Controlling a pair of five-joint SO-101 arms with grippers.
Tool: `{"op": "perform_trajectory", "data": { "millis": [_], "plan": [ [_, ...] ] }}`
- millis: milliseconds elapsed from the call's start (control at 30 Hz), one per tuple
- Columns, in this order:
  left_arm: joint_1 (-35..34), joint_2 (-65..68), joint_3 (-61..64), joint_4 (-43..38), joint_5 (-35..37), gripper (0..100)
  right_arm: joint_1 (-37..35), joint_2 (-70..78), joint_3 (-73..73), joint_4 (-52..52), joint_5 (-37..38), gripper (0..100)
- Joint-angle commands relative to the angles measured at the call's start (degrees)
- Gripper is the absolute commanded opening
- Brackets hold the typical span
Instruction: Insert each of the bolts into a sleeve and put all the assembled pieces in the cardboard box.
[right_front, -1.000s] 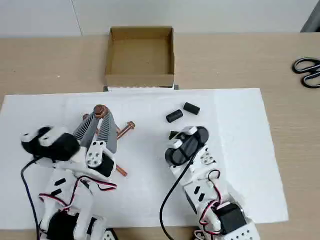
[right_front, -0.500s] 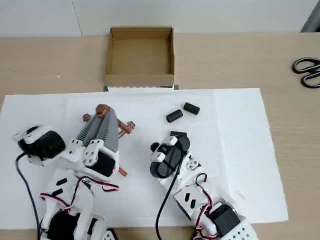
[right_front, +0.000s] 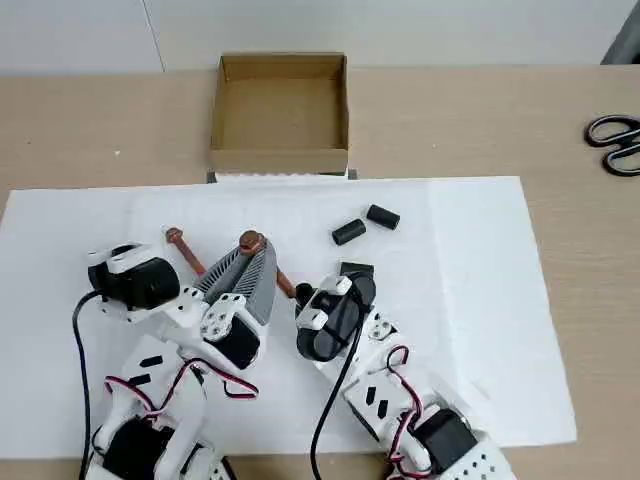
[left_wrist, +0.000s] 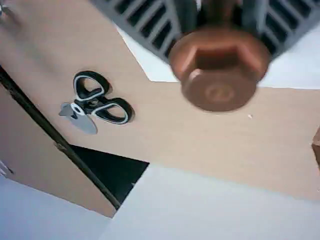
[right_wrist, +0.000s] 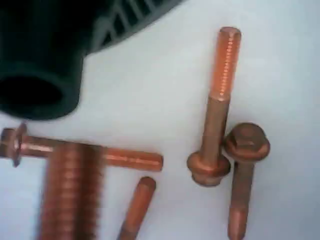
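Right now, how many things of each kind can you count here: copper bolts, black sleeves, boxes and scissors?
Copper bolts: 5 counted in the right wrist view; the arms may hide more
Black sleeves: 4
Cardboard box: 1
Scissors: 1
Total: 11

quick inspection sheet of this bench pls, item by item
surface: wooden table with a white paper sheet on it
job's things: cardboard box beyond the paper; loose sleeves on the paper; loose bolts lying on the paper by the arms
clutter: scissors on the table, off the paper
grippers: left gripper shut on a bolt, head outward; right gripper shut on a sleeve, close beside the left one
cables: black cable trailing from each arm; red and white wires along the arms
surroundings: pale wall behind the table
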Motion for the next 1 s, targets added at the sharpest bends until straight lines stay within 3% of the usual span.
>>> {"op": "perform_trajectory", "data": {
  "millis": [0, 567, 967],
  "plan": [
    [0.18, -0.44, 0.22, -0.35, -0.70, 0, -1.01, -0.66, -3.16, -1.10, -0.35, 0.2],
    [0.18, -0.53, 3.21, -0.35, -0.79, 0, -1.80, -0.57, -5.19, -1.19, -0.26, 0.2],
    [0.18, -0.53, 5.76, -4.84, -0.79, 0, -4.35, -0.48, -6.33, -1.10, -0.26, 0.2]
  ]
}}
